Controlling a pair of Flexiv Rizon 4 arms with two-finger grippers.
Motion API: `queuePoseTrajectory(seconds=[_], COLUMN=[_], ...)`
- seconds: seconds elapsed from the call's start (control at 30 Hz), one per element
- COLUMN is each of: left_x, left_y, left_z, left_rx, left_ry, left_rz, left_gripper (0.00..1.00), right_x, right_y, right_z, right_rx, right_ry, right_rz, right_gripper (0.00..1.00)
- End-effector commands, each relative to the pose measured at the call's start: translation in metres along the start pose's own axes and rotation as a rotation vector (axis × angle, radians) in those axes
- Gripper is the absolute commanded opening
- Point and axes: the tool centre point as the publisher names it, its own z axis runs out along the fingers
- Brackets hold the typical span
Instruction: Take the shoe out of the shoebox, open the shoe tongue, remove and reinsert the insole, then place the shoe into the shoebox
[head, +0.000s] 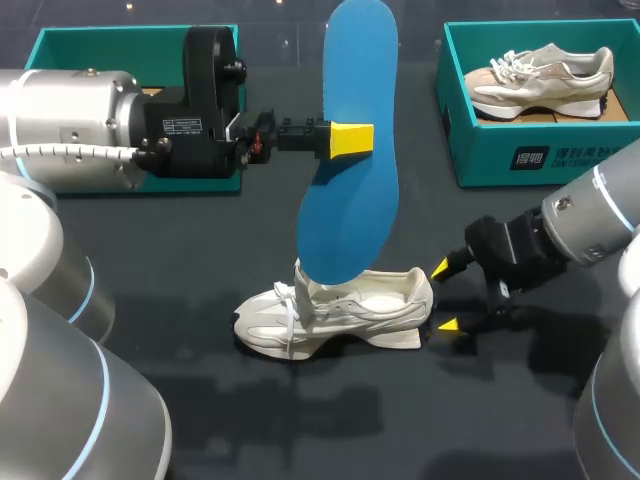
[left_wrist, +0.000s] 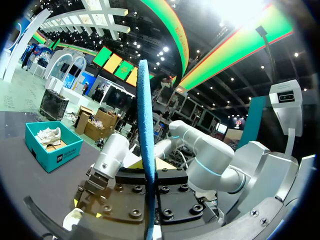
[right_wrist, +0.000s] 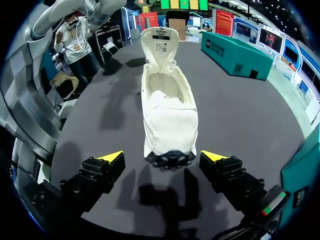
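Where the table (head: 200, 400) is nearest, it is a dark, matt sheet, and the shoe (head: 335, 315) lies on it a little further in. This shoe is cream white, with smooth panels, white laces and a thick, stepped sole. Its toe points to my left side and its heel to my right side. In the right wrist view the tongue (right_wrist: 160, 42) stands upright and carries a small label with dark print. The inside of the shoe looks white and a bit fleecy.

Just beside the heel is the right end effector (head: 445, 296). Its black fingers with yellow tips stand wide apart, one on each side of the heel, and neither touches it.

Above the shoe, the insole (head: 350, 150) hangs upright in the air. It is bright blue, thin and flat, with the long, rounded outline of a foot. Its lower end is over the shoe's opening, but I cannot tell if it touches. The left end effector (head: 350, 138) is closed on the insole about halfway up, from my left side.

Further back on the right stands the shoebox (head: 540, 165), teal cardboard with a white mark on its front wall. A second shoe (head: 545, 78) of the same kind lies inside. Far left, another teal box (head: 100, 45) is partly hidden behind the left arm.
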Motion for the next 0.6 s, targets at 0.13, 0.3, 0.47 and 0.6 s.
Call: queuePoseTrajectory(seconds=[0.13, 0.3, 0.47, 0.6], left_x=[0.001, 0.001, 0.001, 0.001], left_y=[0.000, 0.000, 0.000, 0.000], left_z=[0.000, 0.000, 0.000, 0.000], left_rx=[0.000, 0.000, 0.000, 0.000], left_ry=[-0.001, -0.001, -0.001, -0.001], left_rz=[0.000, 0.000, 0.000, 0.000], left_gripper=[0.00, 0.00, 0.00, 0.00], right_x=[0.007, 0.023, 0.029, 0.029], right_y=[0.008, 0.025, 0.037, 0.037], right_z=[-0.003, -0.011, -0.013, -0.015], right_rx=[0.081, 0.248, 0.424, 0.510], right_ry=[-0.020, -0.097, -0.076, -0.069], right_rz=[-0.017, 0.019, 0.054, 0.085], right_gripper=[1.00, 1.00, 1.00, 1.00])
